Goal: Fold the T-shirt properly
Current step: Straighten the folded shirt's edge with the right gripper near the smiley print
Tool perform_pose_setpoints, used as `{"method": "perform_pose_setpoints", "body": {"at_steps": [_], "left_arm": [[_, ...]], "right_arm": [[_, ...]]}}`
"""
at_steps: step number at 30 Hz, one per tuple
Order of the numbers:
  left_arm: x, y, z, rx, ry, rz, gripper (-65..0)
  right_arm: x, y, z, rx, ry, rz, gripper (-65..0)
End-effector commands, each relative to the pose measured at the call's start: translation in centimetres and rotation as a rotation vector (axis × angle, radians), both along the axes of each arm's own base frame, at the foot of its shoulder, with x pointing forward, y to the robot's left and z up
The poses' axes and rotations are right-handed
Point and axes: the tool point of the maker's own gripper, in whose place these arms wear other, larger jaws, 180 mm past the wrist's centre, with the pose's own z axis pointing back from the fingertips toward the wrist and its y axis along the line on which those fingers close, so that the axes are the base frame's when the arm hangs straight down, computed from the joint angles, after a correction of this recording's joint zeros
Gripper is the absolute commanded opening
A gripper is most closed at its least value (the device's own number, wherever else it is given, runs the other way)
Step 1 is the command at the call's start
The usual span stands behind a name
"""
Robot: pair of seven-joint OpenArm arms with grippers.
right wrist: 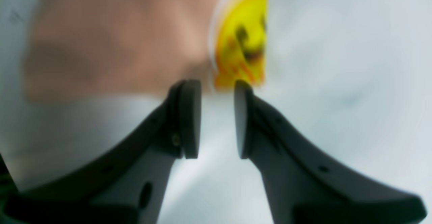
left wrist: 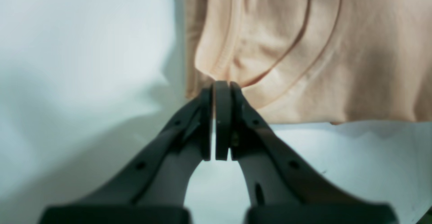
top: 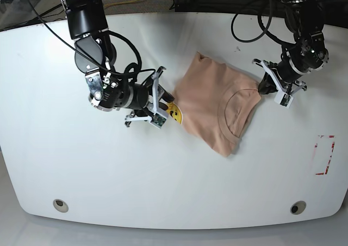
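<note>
Left gripper (left wrist: 222,83) jaws pinching one peach T-shirt (top: 215,107) by its collar on white desk (top: 81,170), right gripper (right wrist: 217,85) jaws slightly spread, holding the T-shirt's edge beside one yellow smiley print (right wrist: 241,38).

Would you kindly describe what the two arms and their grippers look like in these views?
Both arms are black, built from chunky cylindrical segments with loose black cables looping alongside. The left gripper has matte black curved fingers ending in flat pads, with small holes along each finger. The right gripper is the same design. In the base view each wrist carries a white bracket, and the right arm's wrist has a silvery metal section.
</note>
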Motion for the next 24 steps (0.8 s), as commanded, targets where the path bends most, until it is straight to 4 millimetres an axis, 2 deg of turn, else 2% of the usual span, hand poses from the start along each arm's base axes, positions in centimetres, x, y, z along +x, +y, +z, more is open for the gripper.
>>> {"method": "perform_pose_setpoints", "body": {"at_steps": [1,4,11,13,15,19,24], "left_arm": [[0.8,0.0,0.6,-0.025,-0.03,0.001,-65.0],[0.7,-0.8,-0.5,-0.055,-0.001,0.005,-65.0],[0.6,-0.7,-0.6,-0.058,0.002,0.011,-65.0],[0.5,-0.3,-0.8,-0.049,0.009,0.012,-65.0],[0.4,0.1,-1.1,-0.04,0.019,0.013,-65.0],[0.3,0.5,-1.6,-0.046,0.038,0.02,-65.0],[0.4,0.5,-1.5,-0.044,0.034,0.018,-65.0]], "right_arm": [[1.5,1.7,2.5,0.061,-0.065,0.012,-49.0],[2.0,2.3,1.8,0.07,-0.032,0.006,-49.0],[3.5,4.4,-1.2,0.177,0.057,-0.017,-49.0],[3.8,3.8,-3.1,0.186,0.092,-0.035,-49.0],[4.2,3.4,-3.8,0.191,0.114,-0.051,-49.1],[5.9,1.8,-2.8,0.173,0.101,-0.092,-49.6],[8.3,-2.0,-0.1,0.185,0.044,-0.21,-49.1]]}}
